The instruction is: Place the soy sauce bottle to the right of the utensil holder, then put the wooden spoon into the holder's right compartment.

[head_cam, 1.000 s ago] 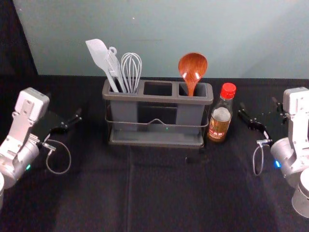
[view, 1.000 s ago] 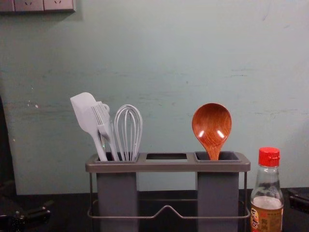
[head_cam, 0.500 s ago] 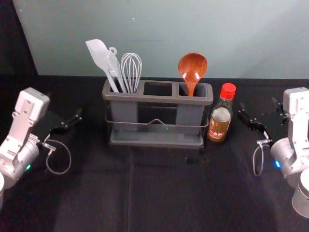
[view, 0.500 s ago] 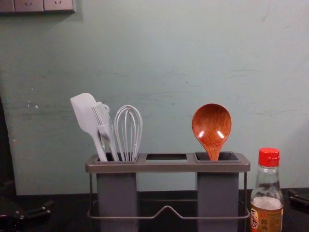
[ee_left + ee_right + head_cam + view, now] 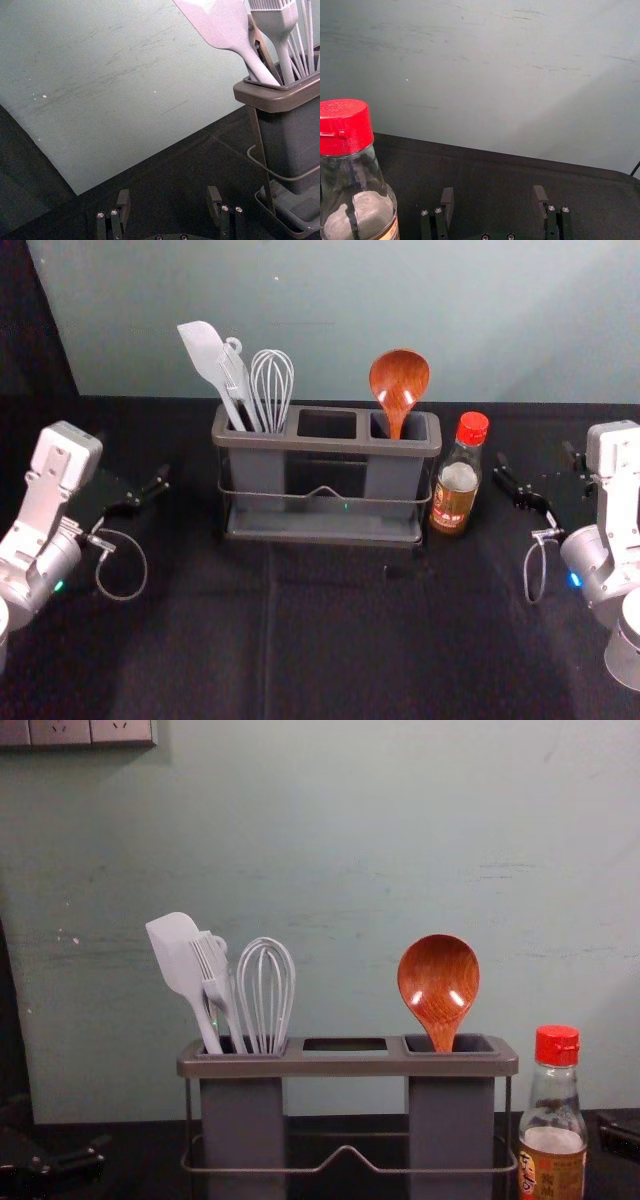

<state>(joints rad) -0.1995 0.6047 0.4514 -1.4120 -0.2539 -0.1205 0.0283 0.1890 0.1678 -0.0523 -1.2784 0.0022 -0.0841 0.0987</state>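
The wooden spoon (image 5: 400,382) stands bowl-up in the right compartment of the grey utensil holder (image 5: 328,536). Just right of the holder, the soy sauce bottle (image 5: 458,480) with its red cap is upright on the table; the chest view has the same bottle (image 5: 553,1160) at the lower right. My right gripper (image 5: 540,472) is off to the bottle's right, and in its wrist view that gripper (image 5: 493,200) is open with nothing between its fingers. Well left of the holder is my left gripper (image 5: 135,480); in its own wrist view the gripper (image 5: 168,200) is open and empty.
A white spatula (image 5: 207,358), a brush and a whisk (image 5: 272,382) lean in the holder's left compartment. Black cloth (image 5: 350,640) covers the table, with a pale wall (image 5: 340,320) behind it. A socket panel (image 5: 90,730) is high on the wall.
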